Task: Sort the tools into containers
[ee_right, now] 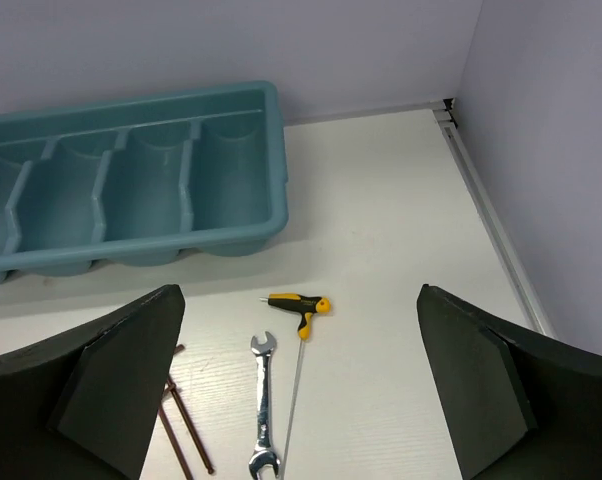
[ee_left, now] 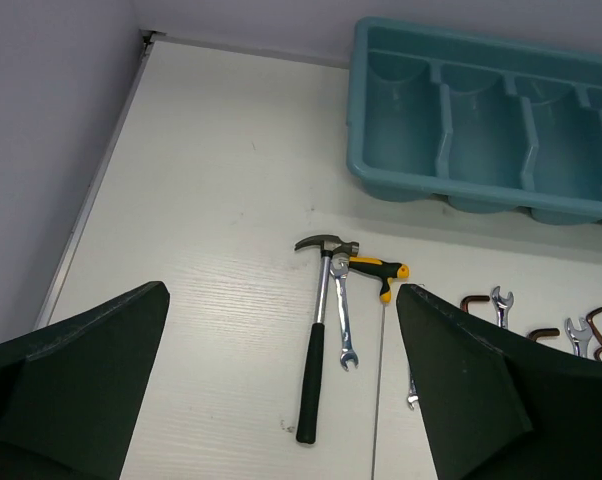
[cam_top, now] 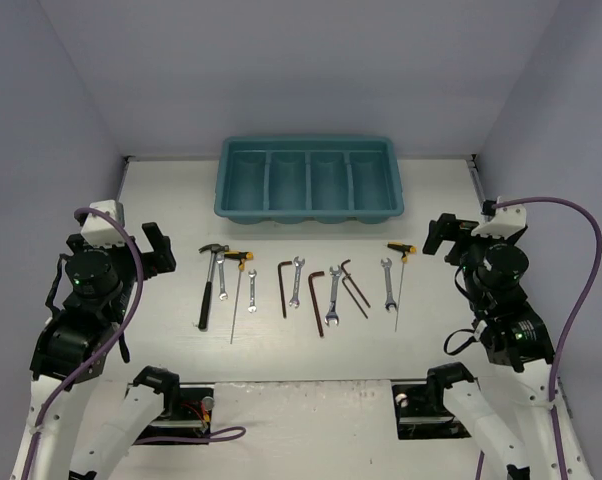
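Note:
The teal tray (cam_top: 307,212) with four compartments stands at the back, empty. The tools lie in a row in front of it: a black-handled hammer (cam_top: 210,290), silver wrenches (cam_top: 296,280), reddish-brown hex keys (cam_top: 316,295) and two yellow-black T-handle drivers (cam_top: 239,261) (cam_top: 401,250). My left gripper (cam_top: 156,250) is open and empty, left of the hammer (ee_left: 319,340) and above the table. My right gripper (cam_top: 443,235) is open and empty, right of the right driver (ee_right: 299,301). A wrench (ee_right: 264,410) lies beside that driver.
The table's left edge rail (ee_left: 91,200) and right edge rail (ee_right: 491,220) run beside the arms. Walls enclose the table at the back and on both sides. Bare table (cam_top: 171,200) lies between the tools and the tray.

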